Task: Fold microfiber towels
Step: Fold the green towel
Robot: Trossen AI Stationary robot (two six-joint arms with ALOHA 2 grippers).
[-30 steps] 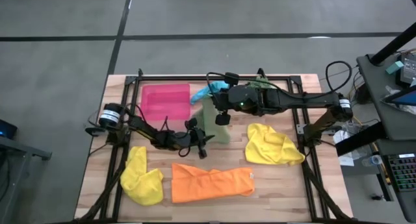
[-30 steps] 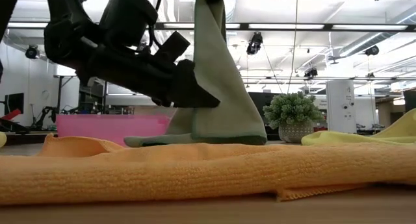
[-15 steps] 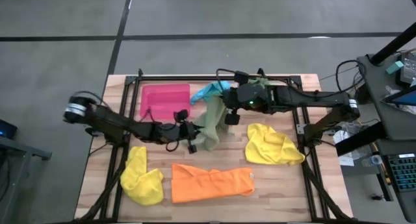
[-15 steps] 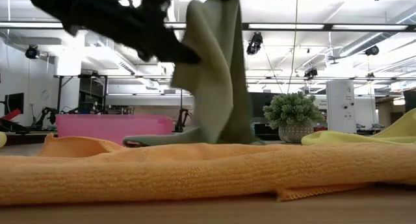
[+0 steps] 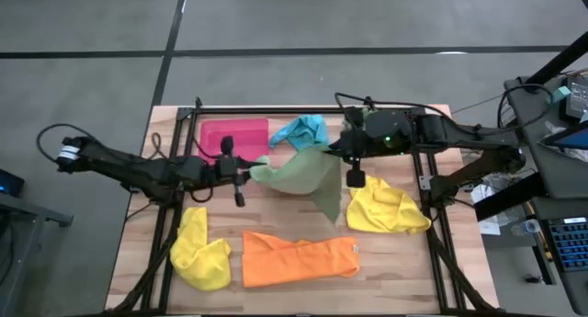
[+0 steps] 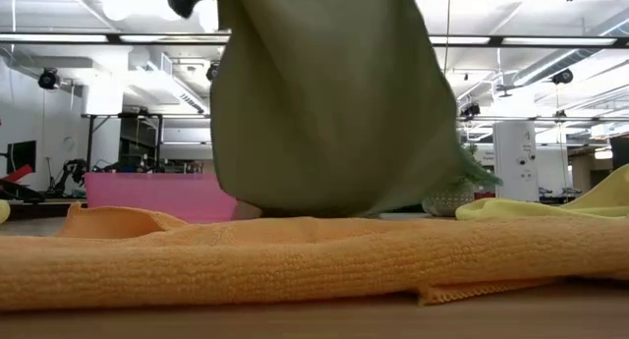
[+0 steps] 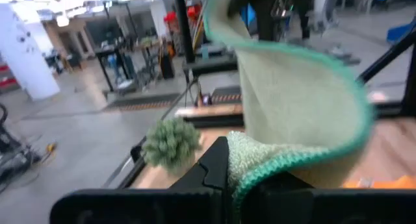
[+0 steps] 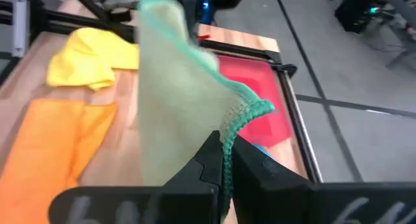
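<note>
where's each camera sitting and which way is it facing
High view: above the table, looking straight down; both arms show.
Low view: at table-top height, looking across the orange towel; no arm clearly shows.
Left wrist view: on the left arm, past its left end effector.
Right wrist view: on the right arm, past its right end effector.
All four show the light green towel.

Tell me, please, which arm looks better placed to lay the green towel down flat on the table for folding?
Neither alone, probably: the left gripper and the right gripper are each shut on a corner of the light green towel, which hangs spread between them above the table. Both should lower together.
</note>
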